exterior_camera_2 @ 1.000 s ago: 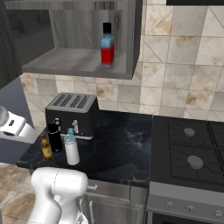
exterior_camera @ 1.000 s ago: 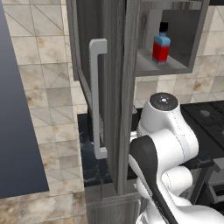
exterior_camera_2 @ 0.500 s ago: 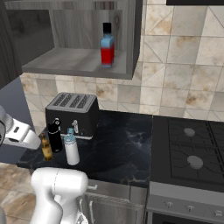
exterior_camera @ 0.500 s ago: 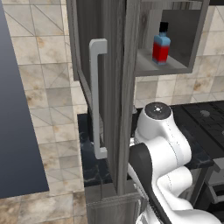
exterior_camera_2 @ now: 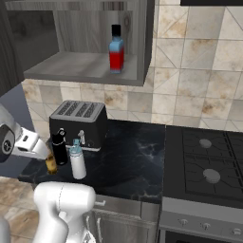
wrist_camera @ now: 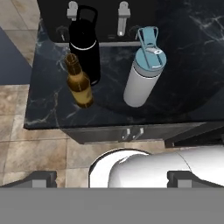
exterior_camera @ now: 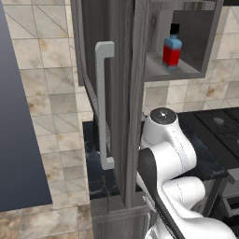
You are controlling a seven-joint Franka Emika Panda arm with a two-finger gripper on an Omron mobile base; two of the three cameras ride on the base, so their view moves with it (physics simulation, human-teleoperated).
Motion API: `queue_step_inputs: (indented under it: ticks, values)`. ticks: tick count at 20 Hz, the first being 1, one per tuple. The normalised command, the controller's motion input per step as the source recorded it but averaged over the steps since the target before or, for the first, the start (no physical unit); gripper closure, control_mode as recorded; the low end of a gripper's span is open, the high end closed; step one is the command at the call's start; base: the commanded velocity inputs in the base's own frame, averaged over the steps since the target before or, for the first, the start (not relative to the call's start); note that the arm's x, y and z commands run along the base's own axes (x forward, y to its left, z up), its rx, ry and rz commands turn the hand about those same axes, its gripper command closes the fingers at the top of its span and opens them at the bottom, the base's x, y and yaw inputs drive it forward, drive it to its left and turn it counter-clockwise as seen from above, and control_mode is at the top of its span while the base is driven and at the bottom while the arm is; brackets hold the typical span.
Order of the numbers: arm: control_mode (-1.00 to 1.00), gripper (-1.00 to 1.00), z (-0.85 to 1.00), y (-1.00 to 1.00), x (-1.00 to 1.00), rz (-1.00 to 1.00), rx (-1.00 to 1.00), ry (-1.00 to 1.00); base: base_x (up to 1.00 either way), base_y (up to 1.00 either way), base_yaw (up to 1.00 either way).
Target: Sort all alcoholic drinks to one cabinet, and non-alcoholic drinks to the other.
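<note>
The wall cabinet (exterior_camera: 126, 93) is dark grey wood and stands open; its tall door (exterior_camera: 119, 116) has a long pale bar handle (exterior_camera: 103, 102) and is seen edge-on in the left base view. On the shelf of this cabinet (exterior_camera_2: 80, 64) stands the red bottle (exterior_camera_2: 116, 50) with blue shoulders and a black cap, upright, near the right wall of the shelf.

Below the shelf is the dark marble counter (exterior_camera_2: 133, 161), with a black stove (exterior_camera_2: 209, 166) to its right. A black toaster (exterior_camera_2: 78, 123) stands at the back of the counter near the tiled wall.

In front of the toaster three drinks stand upright and close together. The white bottle (wrist_camera: 142, 78) with a teal flip lid is on the right in the hand view. The black bottle (wrist_camera: 85, 48) is just before the toaster. The amber beer bottle (wrist_camera: 79, 87) is just beside the black one, nearest to the counter edge.

The gripper (wrist_camera: 111, 177) is above the counter edge with its fingers spread wide and holding nothing.
</note>
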Motion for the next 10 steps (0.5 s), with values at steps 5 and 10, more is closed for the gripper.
queue_step_inputs:
  ticks: [5,10]
  values:
    - [-1.00,-1.00,-0.18,0.02,0.26,0.02,0.00,0.01,0.00,0.00,0.00]
    - [-1.00,-1.00,-0.18,0.07,0.26,0.02,0.00,0.00,0.00,0.00,0.00]
